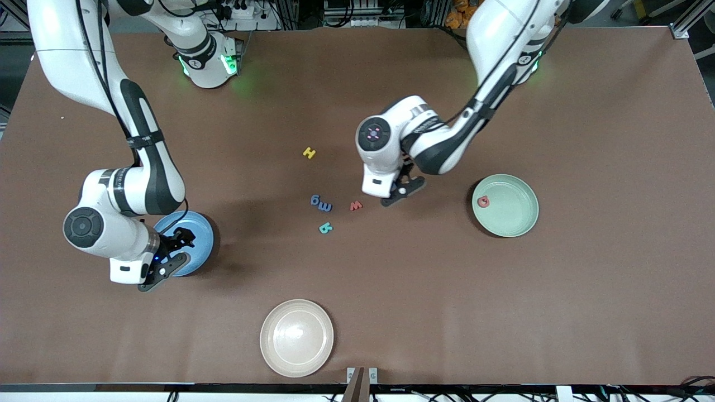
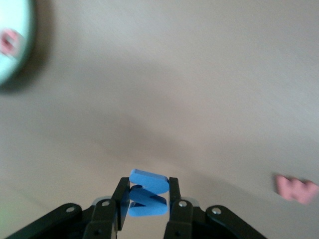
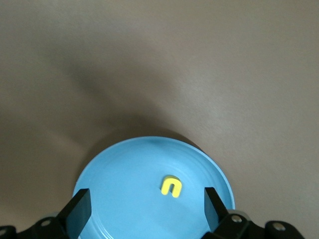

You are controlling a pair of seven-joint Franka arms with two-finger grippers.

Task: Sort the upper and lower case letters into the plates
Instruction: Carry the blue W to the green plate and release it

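My right gripper [image 1: 167, 259] hangs spread wide over the sky blue plate [image 1: 195, 251], where a yellow letter [image 3: 171, 186] lies near its centre. At mid-table the yellow H [image 1: 309, 152] sits at twelve o'clock from the blue pair [image 1: 322, 203], teal letter [image 1: 325, 228] and red w [image 1: 356, 206]. My left gripper [image 1: 399, 192] pinches a blue letter [image 2: 147, 194]; at three o'clock from it the mint plate [image 1: 516, 223] carries a red letter [image 1: 483, 201]

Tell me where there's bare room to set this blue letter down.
The left gripper holds the blue letter. The green plate is bare apart from one red letter near its rim. Bare tabletop lies between that plate and the cream plate. Crowded: the loose letters beside the left gripper. The right gripper hangs open over the blue plate.
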